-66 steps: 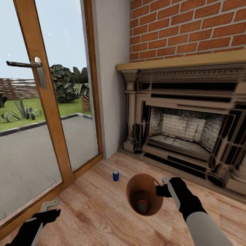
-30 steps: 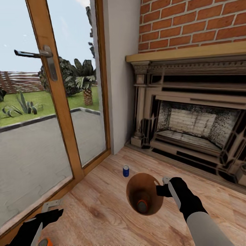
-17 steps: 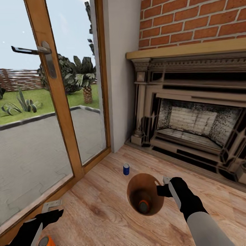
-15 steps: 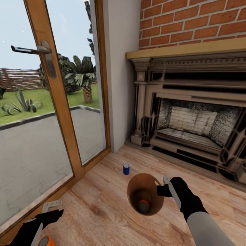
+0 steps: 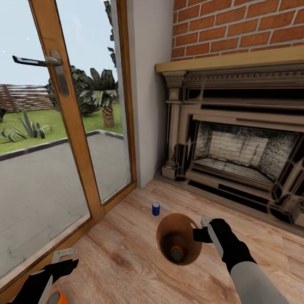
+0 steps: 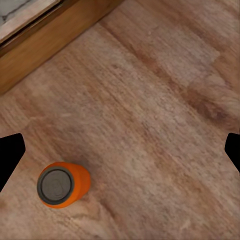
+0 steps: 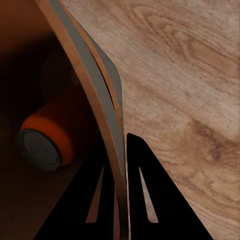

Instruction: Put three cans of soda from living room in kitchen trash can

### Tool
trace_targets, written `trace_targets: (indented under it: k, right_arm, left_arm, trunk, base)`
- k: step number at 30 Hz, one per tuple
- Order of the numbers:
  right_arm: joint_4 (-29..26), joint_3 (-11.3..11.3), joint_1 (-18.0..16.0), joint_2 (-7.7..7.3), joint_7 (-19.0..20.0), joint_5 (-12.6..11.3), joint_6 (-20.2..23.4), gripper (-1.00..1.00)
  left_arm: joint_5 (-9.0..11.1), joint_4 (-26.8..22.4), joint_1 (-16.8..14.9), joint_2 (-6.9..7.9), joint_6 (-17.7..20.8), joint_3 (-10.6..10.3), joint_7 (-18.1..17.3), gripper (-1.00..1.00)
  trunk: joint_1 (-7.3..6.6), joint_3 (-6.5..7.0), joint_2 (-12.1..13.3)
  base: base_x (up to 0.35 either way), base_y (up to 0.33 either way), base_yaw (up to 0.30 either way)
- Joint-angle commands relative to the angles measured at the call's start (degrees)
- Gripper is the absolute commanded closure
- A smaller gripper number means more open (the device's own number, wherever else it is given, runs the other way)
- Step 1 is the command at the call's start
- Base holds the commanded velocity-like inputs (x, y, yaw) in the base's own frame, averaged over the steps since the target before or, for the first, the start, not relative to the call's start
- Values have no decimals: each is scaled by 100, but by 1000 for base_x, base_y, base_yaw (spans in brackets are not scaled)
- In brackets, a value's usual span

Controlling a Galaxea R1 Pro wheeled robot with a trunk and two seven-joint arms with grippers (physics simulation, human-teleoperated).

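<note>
Nearest, at the bottom left of the head view: left pincer (image 5: 63, 258), black with grey fingertips, spread wide, nothing between the fingers. In the left wrist view, tips far apart at opposite frame edges over light wood plank floor (image 6: 150, 100). Just below that pincer, upright orange cylindrical soda can with grey top (image 5: 57, 297), also (image 6: 62, 184), standing on the floor, untouched, near the wood door frame.

Next out, right of centre: right pincer (image 5: 202, 230), clamped on the rim of the small round dark-grey bucket with tan-brown inside (image 5: 166, 234). Right wrist view: one black finger inside the wall, one outside, rim (image 7: 95, 95) pinched between. Bucket held tilted, mouth toward the camera. Second orange can (image 5: 176, 253), also (image 7: 46, 140), lying at the bottom of the bucket.

Just beyond the bucket: small blue cylindrical soda can (image 5: 156, 208), upright on the floor, apart from the bucket rim.

Farther: wood-framed glass door with metal lever handle (image 5: 69, 126) left of the bucket; ornate dark fireplace (image 5: 236, 156) behind it, red-brick chimney (image 5: 236, 29) above.
</note>
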Motion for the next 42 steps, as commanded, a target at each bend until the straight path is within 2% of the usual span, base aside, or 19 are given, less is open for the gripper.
trace_targets:
  k: [1,7,20,34,42]
  right_arm:
    - [-2,-4,-2,1,24,-92,-4,100]
    - [-3,-10,-2,2,24,-93,-9,100]
    - [-3,-5,-2,3,24,-94,-10,100]
    - [-3,-4,-2,17,15,-95,-10,100]
    - [-3,-4,-2,5,23,-93,-10,100]
  left_arm:
    - [-3,3,0,0,0,0,0,-100]
    - [-8,7,0,1,0,0,-1,-100]
    - [-8,8,0,-2,0,0,0,-100]
    - [33,-2,6,-21,0,0,0,-100]
    - [35,-1,6,-17,-2,0,4,-100]
  trunk:
    - [0,1,0]
    - [0,1,0]
    - [0,1,0]
    - [0,1,0]
    - [0,1,0]
  base:
    - [0,0,-126]
    - [0,70,-198]
    - [-42,262,-220]
    - [-119,70,-16]
    - [-275,2,0]
